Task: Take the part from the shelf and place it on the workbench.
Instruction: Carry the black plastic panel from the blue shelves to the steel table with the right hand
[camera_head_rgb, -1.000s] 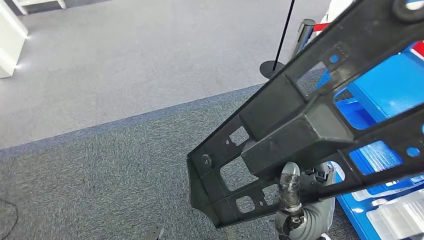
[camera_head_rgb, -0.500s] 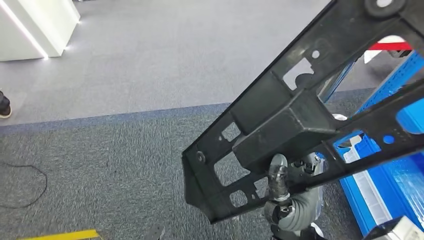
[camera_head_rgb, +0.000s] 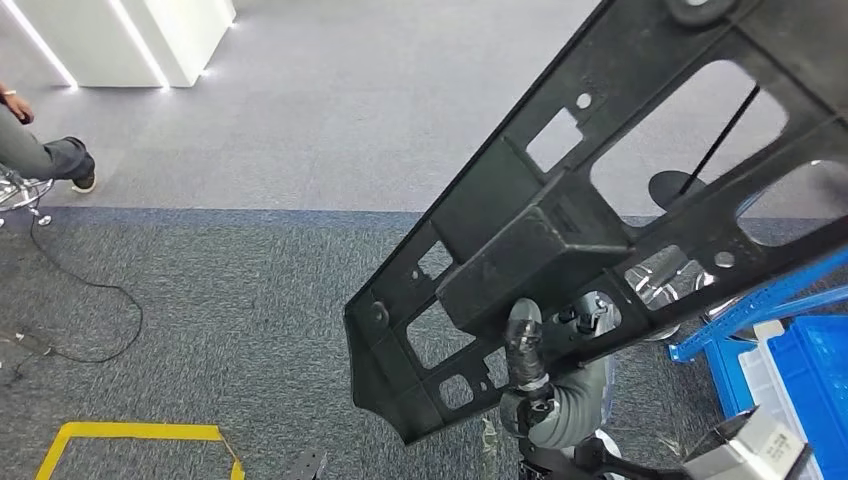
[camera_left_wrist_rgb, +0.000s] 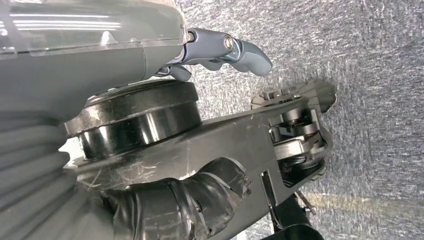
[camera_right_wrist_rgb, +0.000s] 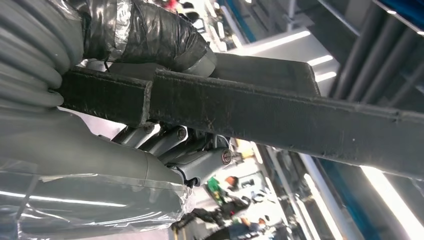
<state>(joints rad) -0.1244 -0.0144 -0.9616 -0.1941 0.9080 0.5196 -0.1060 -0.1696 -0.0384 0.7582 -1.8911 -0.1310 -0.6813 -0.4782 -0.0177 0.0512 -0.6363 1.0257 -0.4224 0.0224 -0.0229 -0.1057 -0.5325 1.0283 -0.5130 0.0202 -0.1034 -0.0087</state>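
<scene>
- Head view: a large black plastic frame part (camera_head_rgb: 560, 220) with rectangular cut-outs and a raised box section is carried above the floor. It runs on a slant from the 7 o'clock area of the picture up to the 1 o'clock corner.
- The right hand (camera_head_rgb: 535, 375) holds this part from below at about 5 o'clock. Its taped thumb lies up against the lower rail of the frame.
- Right wrist view: the right hand (camera_right_wrist_rgb: 165, 100) clamps a black bar of the part (camera_right_wrist_rgb: 280, 115), with the taped thumb on one face and the grey fingers (camera_right_wrist_rgb: 200, 155) curled on the opposite face.
- Left wrist view: the left hand (camera_left_wrist_rgb: 215, 105) hangs over grey carpet. One grey finger (camera_left_wrist_rgb: 240, 50) sticks out; whether the hand is open or closed cannot be told, and no object is visible in it.
- Grey carpet floor (camera_head_rgb: 200, 300) lies beneath the part, with a lighter band beyond it toward 12 o'clock.
- Yellow floor tape (camera_head_rgb: 130, 435) sits at 7 o'clock; a black cable (camera_head_rgb: 90, 300) lies at 9 o'clock.
- A person's leg and shoe (camera_head_rgb: 55, 160) enter at 10 o'clock.
- Blue bins (camera_head_rgb: 800, 370) stand at 4 o'clock.
</scene>
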